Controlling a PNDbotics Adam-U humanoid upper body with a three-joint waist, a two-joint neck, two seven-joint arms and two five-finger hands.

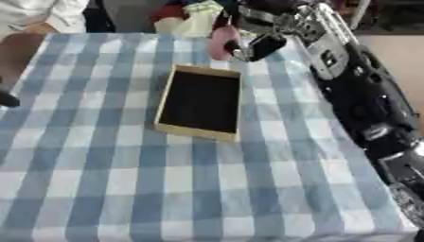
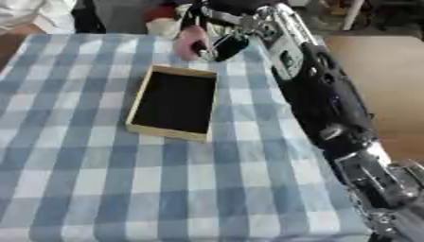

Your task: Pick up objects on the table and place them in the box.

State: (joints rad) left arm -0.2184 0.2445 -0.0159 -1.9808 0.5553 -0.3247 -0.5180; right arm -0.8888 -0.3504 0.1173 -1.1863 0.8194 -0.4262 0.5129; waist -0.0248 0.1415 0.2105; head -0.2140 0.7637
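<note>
Much is hidden at the far edge of the table (image 1: 99, 189): the right hand (image 1: 263, 46) is partly blurred against a pile of soft things, but its fingers (image 1: 236, 53) hold the pink object (image 1: 221, 41) above the table. The pink object is seen in those fingers, on their left, at the table's far edge; its shape is hard to make out. One box (image 1: 201, 103) is counted, wooden-rimmed and dark inside, lying nearer than the fingers and a little to their left, apart from them. Beyond the fingers, a red thing (image 1: 168, 12) and a pale cloth-like thing (image 1: 197, 19) are seen. Of the left hand, only a dark tip (image 1: 6, 99) is shown at the left edge, cut off. The right arm (image 1: 356, 94) covers the table's right side.
</note>
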